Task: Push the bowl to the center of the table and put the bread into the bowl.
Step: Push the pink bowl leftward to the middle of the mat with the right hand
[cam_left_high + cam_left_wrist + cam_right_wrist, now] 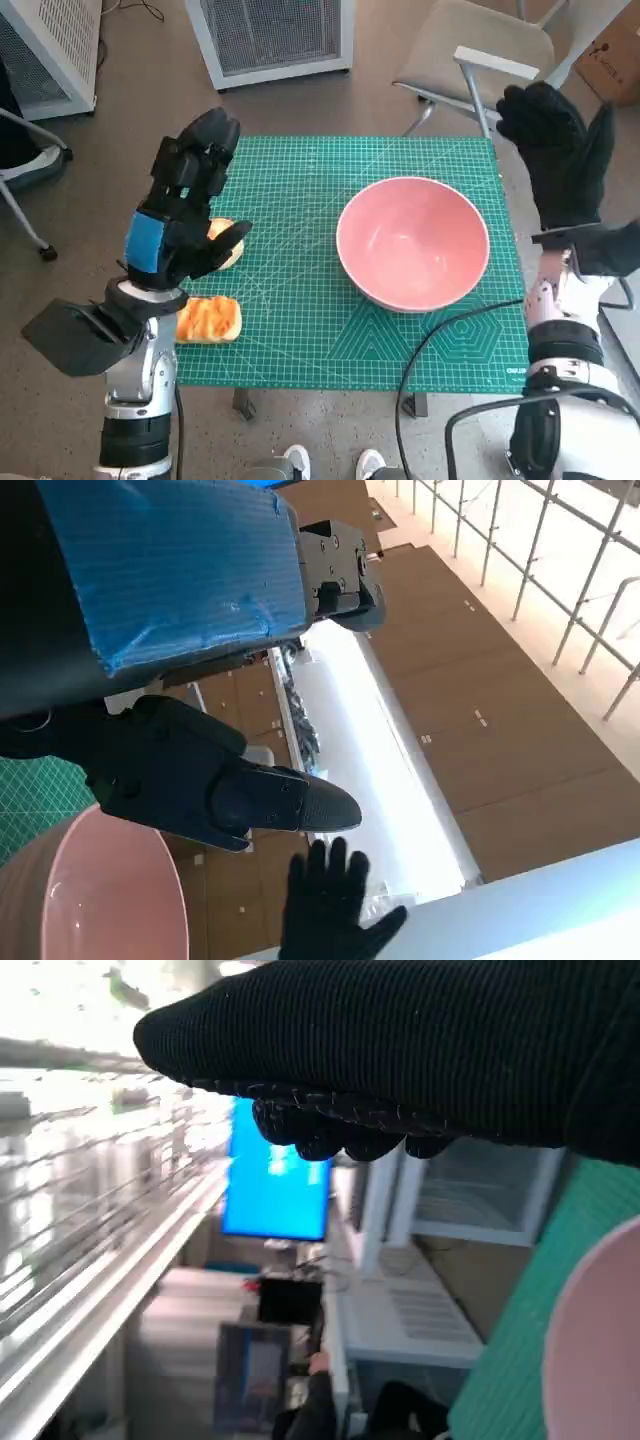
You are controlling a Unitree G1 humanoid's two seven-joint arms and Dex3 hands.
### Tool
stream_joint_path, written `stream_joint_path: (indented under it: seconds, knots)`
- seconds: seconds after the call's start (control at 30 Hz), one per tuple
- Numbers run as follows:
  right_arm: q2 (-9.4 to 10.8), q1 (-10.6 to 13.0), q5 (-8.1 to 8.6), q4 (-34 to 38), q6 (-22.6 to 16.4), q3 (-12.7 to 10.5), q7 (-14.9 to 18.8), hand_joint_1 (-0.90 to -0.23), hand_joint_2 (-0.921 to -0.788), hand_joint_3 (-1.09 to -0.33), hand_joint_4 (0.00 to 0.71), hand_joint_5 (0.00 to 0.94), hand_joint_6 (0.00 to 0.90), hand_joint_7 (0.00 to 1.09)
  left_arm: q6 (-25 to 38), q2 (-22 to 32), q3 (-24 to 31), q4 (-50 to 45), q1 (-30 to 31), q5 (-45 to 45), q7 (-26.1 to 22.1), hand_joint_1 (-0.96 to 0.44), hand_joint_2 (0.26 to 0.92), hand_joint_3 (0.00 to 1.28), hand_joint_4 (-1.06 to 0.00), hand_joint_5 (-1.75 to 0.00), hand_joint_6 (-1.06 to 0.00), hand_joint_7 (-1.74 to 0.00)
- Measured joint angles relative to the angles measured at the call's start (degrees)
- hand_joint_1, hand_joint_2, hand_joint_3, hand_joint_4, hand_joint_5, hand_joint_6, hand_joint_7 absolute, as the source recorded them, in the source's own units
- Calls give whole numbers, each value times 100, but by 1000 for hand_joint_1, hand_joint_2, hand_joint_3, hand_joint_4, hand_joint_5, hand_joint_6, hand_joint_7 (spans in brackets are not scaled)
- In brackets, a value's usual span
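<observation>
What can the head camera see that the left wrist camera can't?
Only the head view shows the bread lying on the green mat's left side, the mat's full spread, the whole left hand raised open above the bread, and the chair beyond the table. Only the left wrist view shows the stacked brown cardboard boxes and a railing. Both show the empty pink bowl and the gloved right hand, raised and holding nothing.

head view: even, bright, sharp | wrist views: window glare, blurred background
</observation>
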Motion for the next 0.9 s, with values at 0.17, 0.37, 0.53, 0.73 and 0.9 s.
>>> stream_joint_path:
  seconds: [0.17,0.37,0.53,0.73,0.9]
  knots:
    - [-35,0,-57,138,134,-9,-173,-593,-921,-791,86,0,90,239,0,0,-1,0,1,0,0,-532,921,168,-81,-93,1,-601]
    - [-49,4,-186,237,317,-19,-346,-587,-921,-813,75,0,85,234,0,0,-2,0,4,-1,-6,-533,921,168,-82,-90,1,-599]
    - [-48,15,-239,318,504,-40,-464,-588,-921,-820,81,4,91,236,0,2,-1,-5,13,-3,-8,-536,921,169,-83,-88,1,-598]
    - [-46,59,-260,354,717,-56,-598,-574,-921,-826,91,8,97,237,1,9,0,-16,35,-5,-9,-535,921,170,-83,-85,1,-597]
    - [-44,92,-340,366,853,-52,-683,-568,-921,-809,103,11,98,231,3,13,0,-40,38,-5,-9,-535,921,171,-83,-83,1,-597]
